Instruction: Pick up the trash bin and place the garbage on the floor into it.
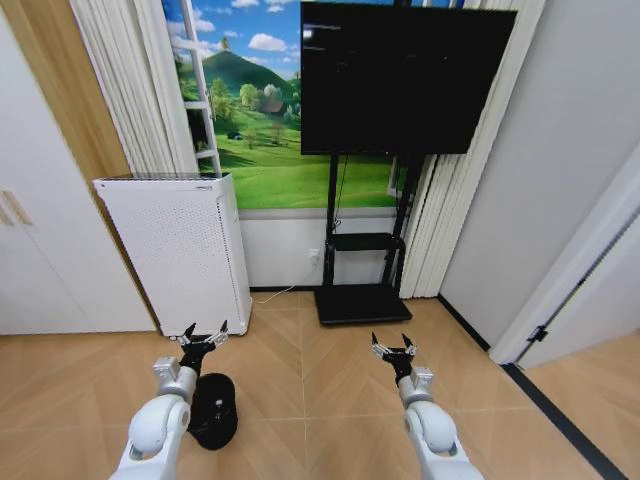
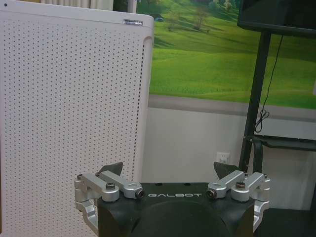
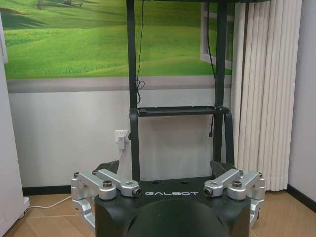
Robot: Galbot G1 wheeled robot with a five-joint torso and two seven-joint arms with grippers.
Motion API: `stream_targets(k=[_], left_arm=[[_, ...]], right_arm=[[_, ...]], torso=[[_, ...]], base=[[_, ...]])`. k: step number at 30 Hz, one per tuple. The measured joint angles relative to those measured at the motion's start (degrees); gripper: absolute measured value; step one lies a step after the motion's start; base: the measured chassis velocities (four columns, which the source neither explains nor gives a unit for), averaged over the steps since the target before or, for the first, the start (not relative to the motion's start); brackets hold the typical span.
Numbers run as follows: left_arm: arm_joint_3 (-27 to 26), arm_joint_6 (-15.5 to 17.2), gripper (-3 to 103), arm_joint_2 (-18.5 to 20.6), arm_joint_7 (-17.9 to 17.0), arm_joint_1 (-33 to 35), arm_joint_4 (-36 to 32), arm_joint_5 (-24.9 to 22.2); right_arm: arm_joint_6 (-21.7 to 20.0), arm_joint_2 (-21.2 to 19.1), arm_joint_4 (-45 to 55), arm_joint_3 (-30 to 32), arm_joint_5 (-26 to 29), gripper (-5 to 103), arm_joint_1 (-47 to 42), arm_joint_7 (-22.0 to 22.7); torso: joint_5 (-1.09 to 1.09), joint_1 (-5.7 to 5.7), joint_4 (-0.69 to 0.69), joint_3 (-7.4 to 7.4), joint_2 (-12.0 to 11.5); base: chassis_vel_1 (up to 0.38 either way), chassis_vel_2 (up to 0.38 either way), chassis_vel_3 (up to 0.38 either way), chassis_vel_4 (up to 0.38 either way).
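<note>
The trash bin, black and round, stands on the wood floor at the lower left, partly hidden behind my left forearm. My left gripper hangs open in the air just above and beyond it, holding nothing. In the left wrist view the same gripper faces the white perforated appliance with its fingers spread wide. My right gripper is open and empty too, raised over bare floor to the right. The right wrist view has this gripper pointing at the TV stand. The garbage is out of view.
The white perforated appliance stands against the wall at the left. A black TV on a stand sits at the back centre, with curtains beside it. A doorway opens at the right. Wood floor stretches between my arms.
</note>
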Motion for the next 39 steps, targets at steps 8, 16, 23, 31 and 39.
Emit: stream_targets(k=[8,16,23,31,39], left_arm=[[-0.1,0.0,100,0.0,0.0,0.1,-0.2,0.0],[-0.4,0.0,100,0.1,0.0,0.4,-0.8,0.0],[-0.3,0.1,100,0.0,0.0,0.4,-0.9,0.0],[-0.2,0.1,100,-0.1,0.0,0.1,-0.9,0.0],[0.5,-0.4,100,-0.2,-1.8,0.5,-1.0,1.1]], right_arm=[[0.0,0.0,0.0,0.0,0.0,100,0.0,0.0],[0.0,0.0,0.0,0.0,0.0,100,0.0,0.0],[0.0,0.0,0.0,0.0,0.0,100,0.0,0.0],[0.0,0.0,0.0,0.0,0.0,100,0.0,0.0],[0.0,0.0,0.0,0.0,0.0,100,0.0,0.0]], torso=[[0.0,0.31,0.0,0.45,0.8],[0.0,1.47,0.0,2.05,3.5],[0.0,2.62,0.0,3.5,6.1],[0.0,3.46,0.0,4.63,8.1],[0.0,4.19,0.0,5.55,9.8]], base=[[0.0,0.0,0.0,0.0],[0.0,0.0,0.0,0.0],[0.0,0.0,0.0,0.0],[0.0,0.0,0.0,0.0],[0.0,0.0,0.0,0.0]])
